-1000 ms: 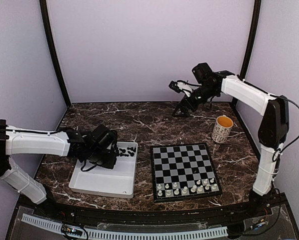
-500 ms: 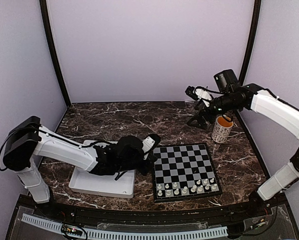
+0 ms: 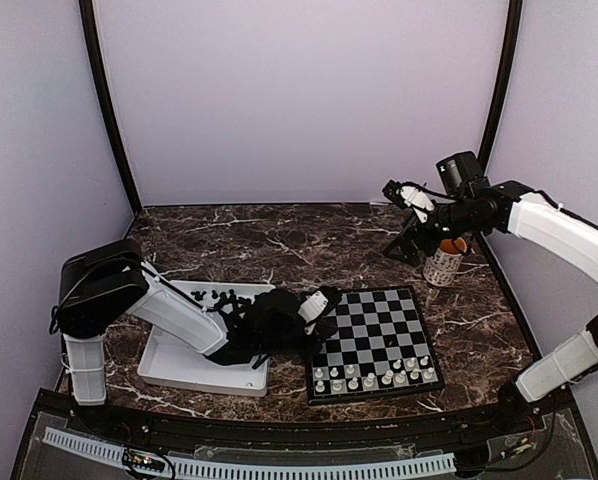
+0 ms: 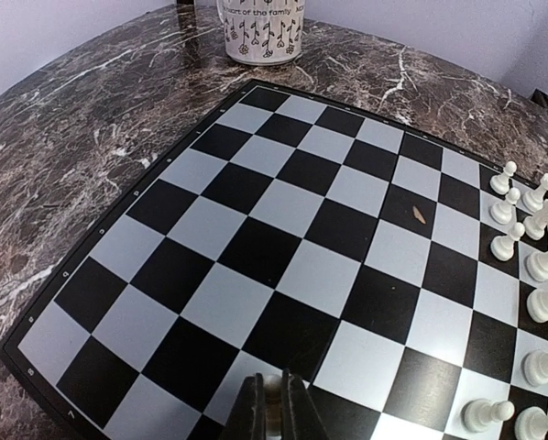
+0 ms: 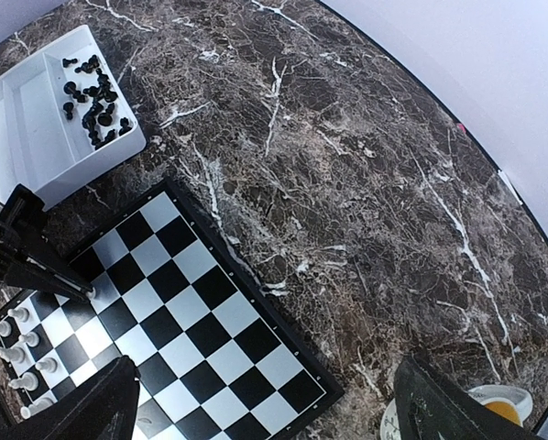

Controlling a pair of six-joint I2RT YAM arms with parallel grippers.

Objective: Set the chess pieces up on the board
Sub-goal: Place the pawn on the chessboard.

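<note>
The board (image 3: 364, 320) lies at centre right, and several white chess pieces (image 3: 374, 375) stand in two rows along its near edge. Several black chess pieces (image 3: 224, 297) lie at the far end of the white tray (image 3: 204, 368). My left gripper (image 3: 324, 305) hovers low over the board's left edge. In the left wrist view the left gripper (image 4: 272, 378) is shut on a small chess piece (image 4: 272, 396) whose colour I cannot make out, above the board (image 4: 292, 206). My right gripper (image 3: 407, 225) hangs high beyond the board's far edge, open and holding nothing. The right wrist view shows that gripper (image 5: 265, 412) over the board's (image 5: 201, 312) far corner.
A patterned mug (image 3: 444, 258) with an orange inside stands at the back right, just beside the right gripper; it also shows as the mug (image 4: 260, 27) past the board's far corner. The marble table (image 3: 279, 240) has black corner posts at the back.
My left arm has swung right from the tray's far end to the board's left edge, jaws staying shut. The right arm has moved right, toward the mug, still open.
</note>
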